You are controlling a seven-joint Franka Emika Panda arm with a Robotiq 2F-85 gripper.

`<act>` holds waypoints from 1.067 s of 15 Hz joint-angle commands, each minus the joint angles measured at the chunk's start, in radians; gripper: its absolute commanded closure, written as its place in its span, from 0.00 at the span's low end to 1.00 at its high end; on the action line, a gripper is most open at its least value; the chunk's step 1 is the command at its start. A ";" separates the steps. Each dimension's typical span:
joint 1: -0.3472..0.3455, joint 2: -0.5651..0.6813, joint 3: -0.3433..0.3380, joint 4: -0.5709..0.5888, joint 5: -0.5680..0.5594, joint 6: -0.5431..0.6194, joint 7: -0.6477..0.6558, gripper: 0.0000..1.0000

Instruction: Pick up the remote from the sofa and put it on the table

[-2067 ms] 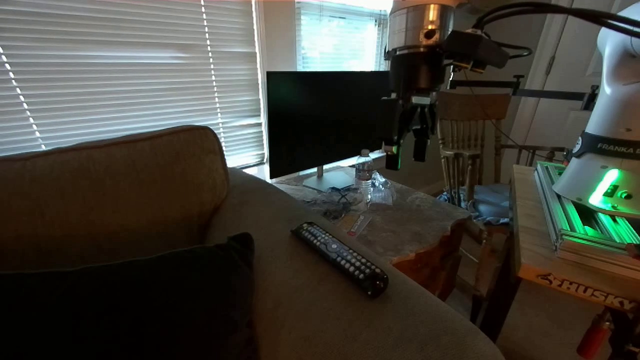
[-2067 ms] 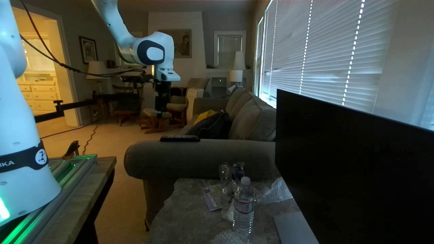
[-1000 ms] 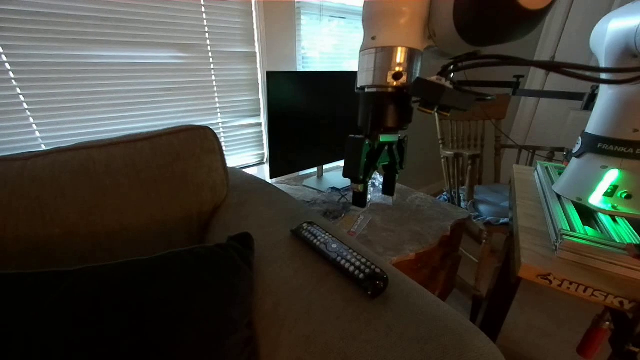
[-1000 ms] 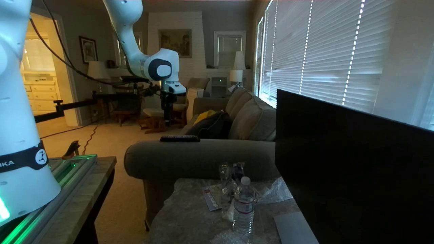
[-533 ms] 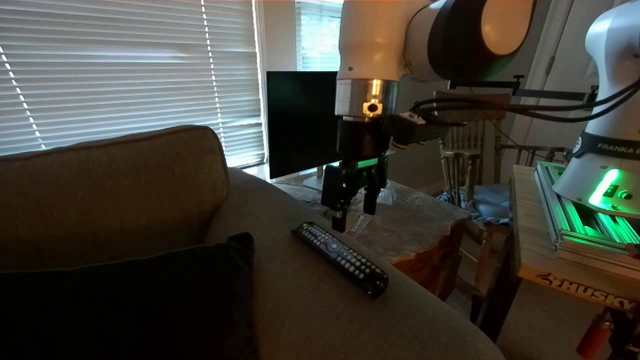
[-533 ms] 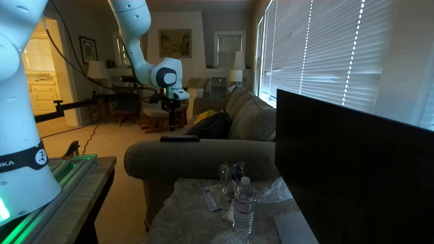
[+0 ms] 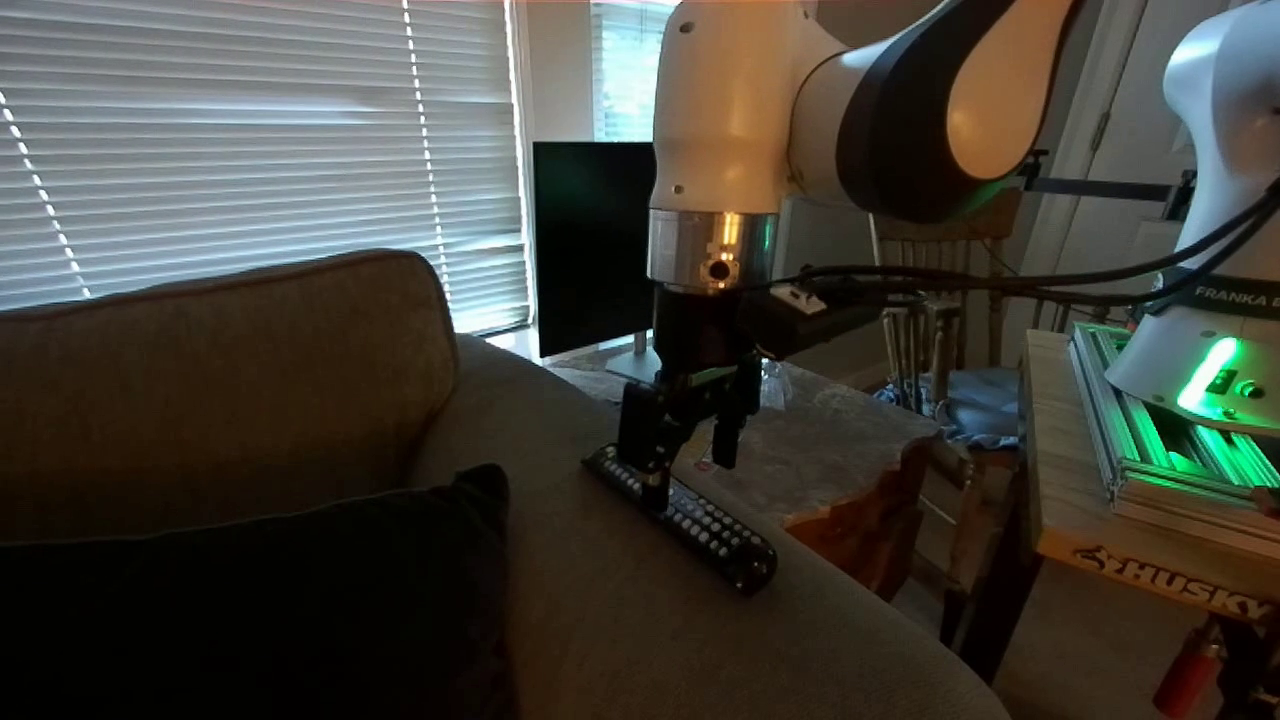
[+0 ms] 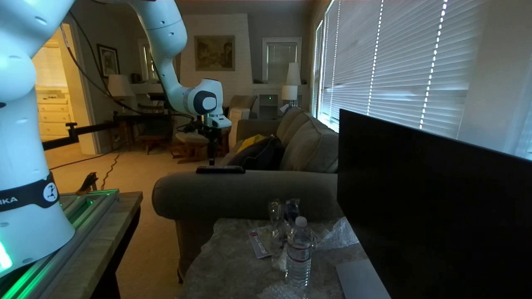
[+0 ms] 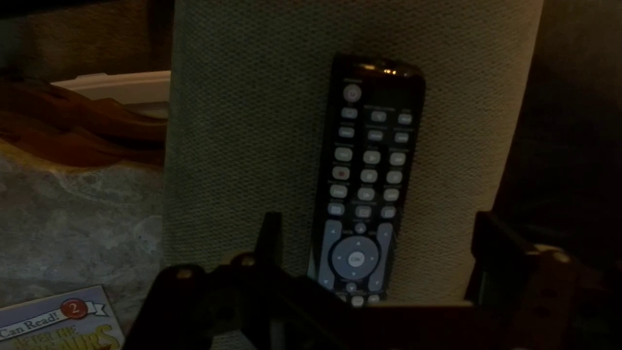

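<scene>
The black remote control (image 9: 371, 160) lies buttons up on the rolled arm (image 7: 610, 610) of the beige sofa (image 7: 230, 390), slanting through the centre of the frame in an exterior view. Over it the Robotiq gripper (image 7: 690, 478) points downward, its fingers spread wide. In the wrist view the remote control sits in the gap between them — sofa fabric showing on either side, the finger at frame left the nearer one — and its lower end is hidden by the gripper. Whether a fingertip touches it, I cannot tell.

A dark cushion (image 7: 260, 610) fills the lower left of that exterior view. The mottled grey table (image 8: 232, 265) spans bottom centre in an exterior view, just beside the sofa arm, bearing a water bottle (image 8: 298, 253), crumpled clear plastic (image 8: 338, 234) and, at right, a flat-screen monitor (image 8: 428, 199). A book (image 9: 63, 321) marked "Can Read!" shows lower left in the wrist view.
</scene>
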 commanded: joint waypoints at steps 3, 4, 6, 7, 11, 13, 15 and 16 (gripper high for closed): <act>0.083 0.068 -0.088 0.061 -0.065 0.001 0.048 0.00; 0.102 0.067 -0.111 0.062 -0.083 -0.003 0.056 0.00; 0.067 0.047 -0.082 0.035 -0.042 -0.004 0.009 0.00; 0.074 0.050 -0.090 0.038 -0.046 -0.004 0.010 0.00; 0.081 0.050 -0.095 0.040 -0.048 -0.004 0.010 0.00; 0.072 0.070 -0.087 0.052 -0.044 -0.008 0.001 0.00; 0.075 0.083 -0.092 0.061 -0.048 -0.005 0.008 0.00; 0.080 0.089 -0.099 0.063 -0.053 -0.002 0.015 0.00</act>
